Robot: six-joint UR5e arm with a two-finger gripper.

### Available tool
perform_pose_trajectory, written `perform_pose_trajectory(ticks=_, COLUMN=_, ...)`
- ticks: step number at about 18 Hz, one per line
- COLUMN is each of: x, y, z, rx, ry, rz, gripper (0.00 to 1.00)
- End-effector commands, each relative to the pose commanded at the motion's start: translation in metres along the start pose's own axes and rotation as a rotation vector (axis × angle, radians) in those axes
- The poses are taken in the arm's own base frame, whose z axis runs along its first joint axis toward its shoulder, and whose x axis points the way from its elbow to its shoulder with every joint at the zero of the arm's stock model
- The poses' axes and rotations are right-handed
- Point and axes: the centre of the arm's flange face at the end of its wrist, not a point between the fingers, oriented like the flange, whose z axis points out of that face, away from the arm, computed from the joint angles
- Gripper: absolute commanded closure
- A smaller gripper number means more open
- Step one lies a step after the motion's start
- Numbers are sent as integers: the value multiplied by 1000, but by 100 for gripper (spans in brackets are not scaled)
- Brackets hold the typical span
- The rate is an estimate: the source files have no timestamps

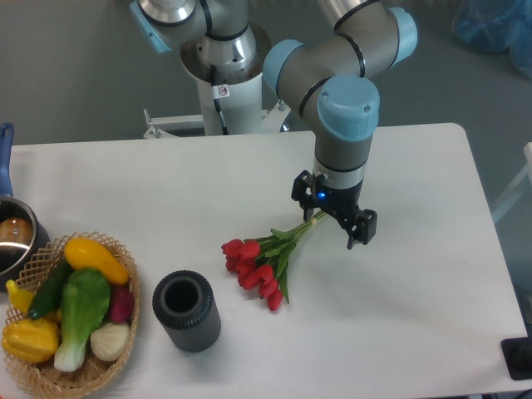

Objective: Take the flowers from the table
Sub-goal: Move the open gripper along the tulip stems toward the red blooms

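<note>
The flowers (259, 264), a bunch of red tulip buds with green leaves, lie on the white table (416, 166) near its middle. Their thin pale-green stems run up and to the right, and the far end passes under my wrist. My gripper (332, 209) points straight down over that stem end. Its two black fingers are spread wide, one at the upper left (299, 188) and one at the lower right (363, 227), with the stems between them. The jaws stand apart, and the bunch rests on the tabletop.
A dark grey cylindrical cup (186, 310) stands left of and below the flowers. A wicker basket (40, 376) of yellow, green and red-purple produce sits at the front left corner. A metal pot (15, 237) with a blue handle is at the left edge.
</note>
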Motion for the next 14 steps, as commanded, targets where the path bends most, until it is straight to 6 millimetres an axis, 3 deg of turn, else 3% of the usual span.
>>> perform_pose_trajectory(ticks=5, x=3, y=2, z=-7, rx=10, ry=-7, rz=-3, gripper=0)
perform_pose_trajectory(ticks=14, x=32, y=8, z=22, rx=-2, ry=65, rz=-4, gripper=0)
